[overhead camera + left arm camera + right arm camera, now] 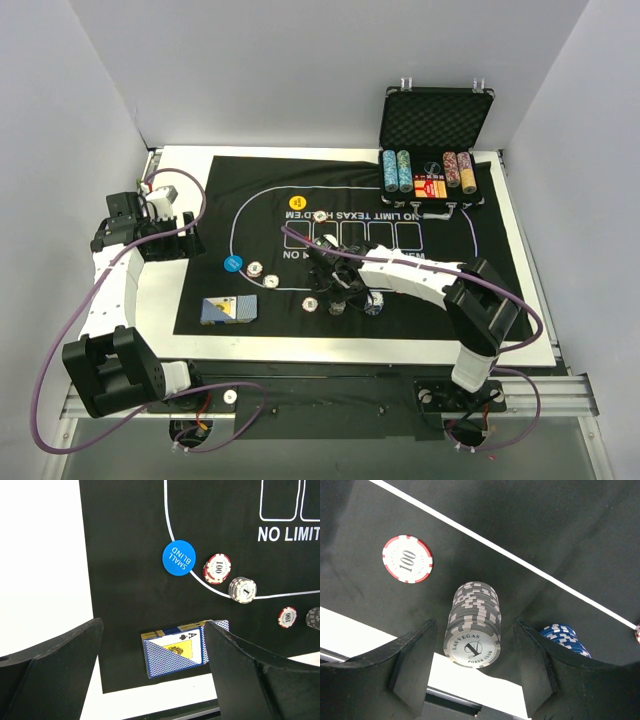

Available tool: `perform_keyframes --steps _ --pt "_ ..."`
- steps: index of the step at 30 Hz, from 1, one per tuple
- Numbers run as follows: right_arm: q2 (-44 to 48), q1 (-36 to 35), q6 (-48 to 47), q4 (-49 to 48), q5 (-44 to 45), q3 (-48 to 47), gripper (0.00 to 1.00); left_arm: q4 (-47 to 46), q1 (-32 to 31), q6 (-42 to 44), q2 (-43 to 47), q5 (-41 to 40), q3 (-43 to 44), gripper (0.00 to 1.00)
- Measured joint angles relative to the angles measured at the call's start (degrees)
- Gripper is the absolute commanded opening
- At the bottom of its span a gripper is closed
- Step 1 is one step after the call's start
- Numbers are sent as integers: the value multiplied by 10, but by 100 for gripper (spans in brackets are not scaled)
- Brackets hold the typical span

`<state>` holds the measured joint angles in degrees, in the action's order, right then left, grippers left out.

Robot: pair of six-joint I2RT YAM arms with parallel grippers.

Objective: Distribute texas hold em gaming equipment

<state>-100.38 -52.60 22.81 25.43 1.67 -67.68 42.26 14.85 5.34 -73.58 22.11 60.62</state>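
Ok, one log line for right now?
right hand: open, straddling grey chip stack | left hand: open, empty

Robot lab cell: white walls box in a table; arms bolted to an aluminium rail at six o'clock.

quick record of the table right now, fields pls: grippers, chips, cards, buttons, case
left gripper: open, empty, over the mat
right gripper: open, fingers either side of the grey chip stack, not touching it
blue chip stack: beside the grey one
card deck: near left corner of the mat
blue button: reads SMALL BLIND, next to a red 100 chip
yellow button: far side of the mat
case: open, far right, chips inside
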Motion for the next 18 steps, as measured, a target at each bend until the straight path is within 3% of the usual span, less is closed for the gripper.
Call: perform_keyframes --steps 10,18 --pt "0 0 6 -10 -2 17 46 0 0 0 0 -4 0 93" --pt "12 0 7 -1 -2 14 43 0 0 0 0 -4 0 93"
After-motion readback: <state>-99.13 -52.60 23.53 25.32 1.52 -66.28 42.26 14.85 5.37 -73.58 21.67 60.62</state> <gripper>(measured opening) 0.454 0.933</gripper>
